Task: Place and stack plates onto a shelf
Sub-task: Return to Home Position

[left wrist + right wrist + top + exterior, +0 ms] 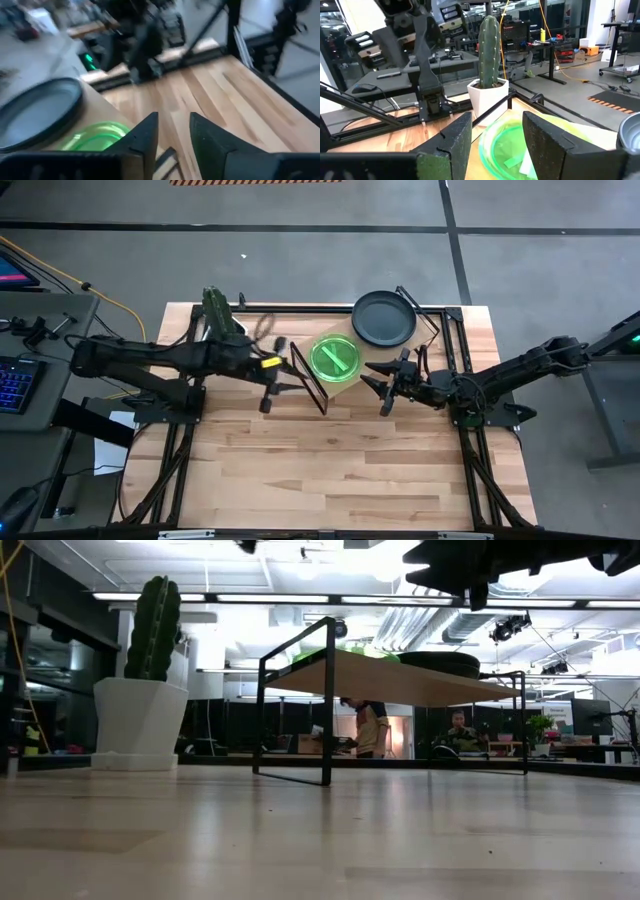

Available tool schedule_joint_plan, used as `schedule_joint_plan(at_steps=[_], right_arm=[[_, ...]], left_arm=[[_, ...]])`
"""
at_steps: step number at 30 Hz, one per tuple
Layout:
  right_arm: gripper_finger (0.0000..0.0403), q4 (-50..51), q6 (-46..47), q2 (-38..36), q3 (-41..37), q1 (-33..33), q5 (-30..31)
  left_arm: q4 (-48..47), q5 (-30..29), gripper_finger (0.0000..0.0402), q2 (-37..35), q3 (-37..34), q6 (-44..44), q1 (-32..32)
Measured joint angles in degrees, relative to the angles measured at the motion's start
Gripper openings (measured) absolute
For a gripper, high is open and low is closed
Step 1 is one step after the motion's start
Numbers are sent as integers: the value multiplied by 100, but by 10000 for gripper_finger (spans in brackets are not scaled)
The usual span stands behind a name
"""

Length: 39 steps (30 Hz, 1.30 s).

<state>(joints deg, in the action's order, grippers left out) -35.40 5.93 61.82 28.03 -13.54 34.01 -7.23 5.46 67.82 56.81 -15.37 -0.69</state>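
Shelf (400, 680): light wooden board on thin black wire legs, level, centre of low view. Green translucent plates (335, 358) stacked flat, centre of high view. Dark grey plates (383, 320) flat, just upper-right of them.

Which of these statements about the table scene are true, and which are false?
1. The green plates lie on the shelf. True.
2. The right gripper grips a dark plate. False: the right gripper is open and empty, and the dark plates rest on the shelf.
3. The cactus pot stands on the shelf. False: it stands on the table, beside the shelf.
4. The left gripper is open and holds nothing. True.
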Motion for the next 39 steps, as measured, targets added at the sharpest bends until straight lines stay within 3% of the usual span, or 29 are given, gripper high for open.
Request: schedule_joint_plan(at_steps=[8,14,18,28,39], right_arm=[[163,95,68,2,0,-1,2],[163,92,68,2,0,-1,3],[163,92,68,2,0,0,3],[163,96,68,2,0,0,5],[163,106,68,2,0,0,6]], left_arm=[[1492,-238,46,-1750,-1704,337,192],[1734,-455,5,-2868,-2552,449,193],[2054,-462,3,-3413,-3086,627,193],[3100,-468,0,-3986,-4181,1064,193],[3157,-446,0,-4012,-4297,1278,182]])
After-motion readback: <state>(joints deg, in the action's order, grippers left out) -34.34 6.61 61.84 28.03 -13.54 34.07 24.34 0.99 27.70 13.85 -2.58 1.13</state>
